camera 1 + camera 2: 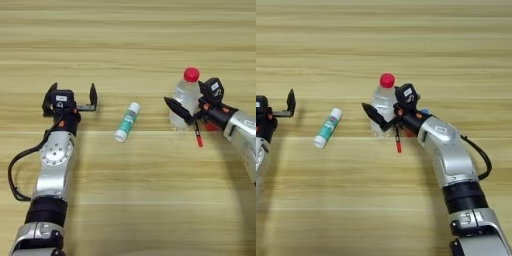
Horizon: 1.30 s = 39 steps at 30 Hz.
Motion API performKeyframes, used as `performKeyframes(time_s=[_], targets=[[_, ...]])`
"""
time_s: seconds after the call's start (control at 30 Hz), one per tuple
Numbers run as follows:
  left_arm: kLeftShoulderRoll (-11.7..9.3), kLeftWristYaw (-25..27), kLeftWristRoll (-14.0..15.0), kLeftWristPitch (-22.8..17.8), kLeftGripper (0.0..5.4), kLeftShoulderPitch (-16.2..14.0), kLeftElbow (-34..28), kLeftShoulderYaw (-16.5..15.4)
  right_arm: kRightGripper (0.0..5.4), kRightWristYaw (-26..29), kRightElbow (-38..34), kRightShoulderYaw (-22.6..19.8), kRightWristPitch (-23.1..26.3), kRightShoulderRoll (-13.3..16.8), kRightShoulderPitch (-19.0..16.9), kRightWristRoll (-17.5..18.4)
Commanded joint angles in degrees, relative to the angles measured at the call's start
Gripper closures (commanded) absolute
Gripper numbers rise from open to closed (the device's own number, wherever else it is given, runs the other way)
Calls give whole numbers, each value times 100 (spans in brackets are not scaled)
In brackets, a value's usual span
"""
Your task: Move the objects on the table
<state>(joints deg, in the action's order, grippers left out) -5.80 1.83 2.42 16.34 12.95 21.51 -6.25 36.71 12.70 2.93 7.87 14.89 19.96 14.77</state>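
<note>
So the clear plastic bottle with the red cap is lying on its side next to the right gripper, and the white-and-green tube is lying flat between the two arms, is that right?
Not quite. The clear plastic bottle with the red cap stands upright, cap on top, with the right gripper around it; the right eye view shows this best. The white-and-green tube does lie flat on the wooden table between the two arms.

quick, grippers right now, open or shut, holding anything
Left gripper: open, holding nothing, left of the white-and-green tube.
Right gripper: fingers around the clear plastic bottle, grip not confirmed.
</note>
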Motion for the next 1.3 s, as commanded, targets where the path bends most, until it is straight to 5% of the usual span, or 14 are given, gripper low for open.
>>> performKeyframes(time_s=[0.03,0.47,1.1,1.3], targets=[[-37,2,-57,-15,0,33,37,18,77,33,13,13,-28,-15,116,-48],[-20,-16,-67,-29,0,31,16,33,201,55,-15,14,34,-29,86,-13],[-20,-34,-68,-29,0,38,26,46,212,-412,-1344,-501,481,-146,193,470],[-12,-46,-72,-32,0,32,5,54,212,-682,-1409,-813,335,78,276,312]])
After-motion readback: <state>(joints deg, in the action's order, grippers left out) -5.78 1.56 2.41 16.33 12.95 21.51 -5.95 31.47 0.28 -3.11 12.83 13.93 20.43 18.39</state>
